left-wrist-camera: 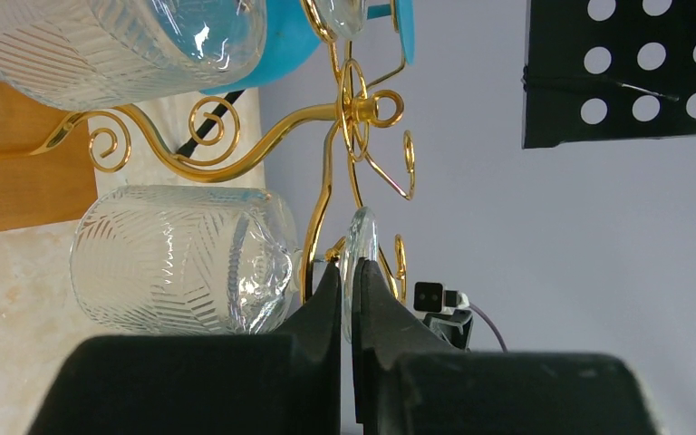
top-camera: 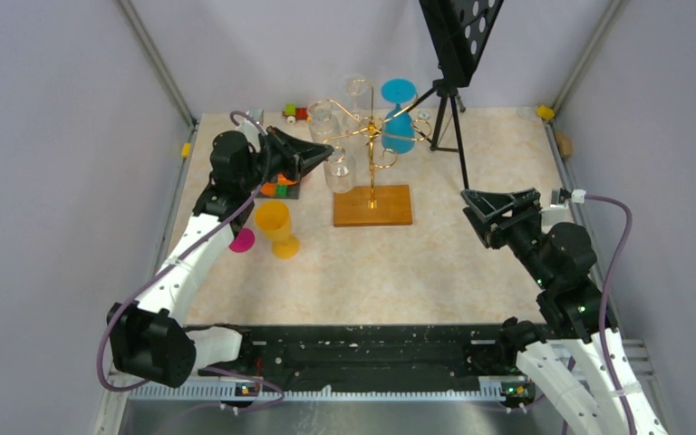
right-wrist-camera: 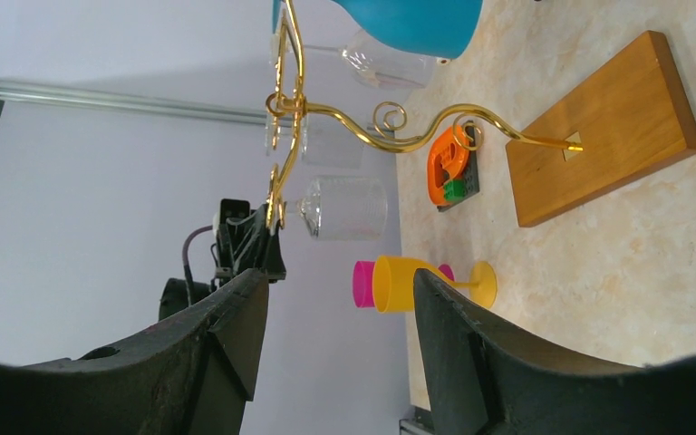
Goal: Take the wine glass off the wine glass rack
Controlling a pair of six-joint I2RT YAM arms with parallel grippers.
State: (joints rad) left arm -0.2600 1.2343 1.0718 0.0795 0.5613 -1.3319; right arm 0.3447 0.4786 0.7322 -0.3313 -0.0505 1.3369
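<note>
Between its fingertips the left gripper [left-wrist-camera: 346, 274] pinches the thin foot rim of the clear wine glass [left-wrist-camera: 181, 258], jaws nearly together. The patterned bowl hangs just beside the fingers, from a curled arm of the gold wine glass rack [left-wrist-camera: 355, 107]. Well apart, the right gripper [right-wrist-camera: 335, 299] hovers wide open, holding nothing.
</note>
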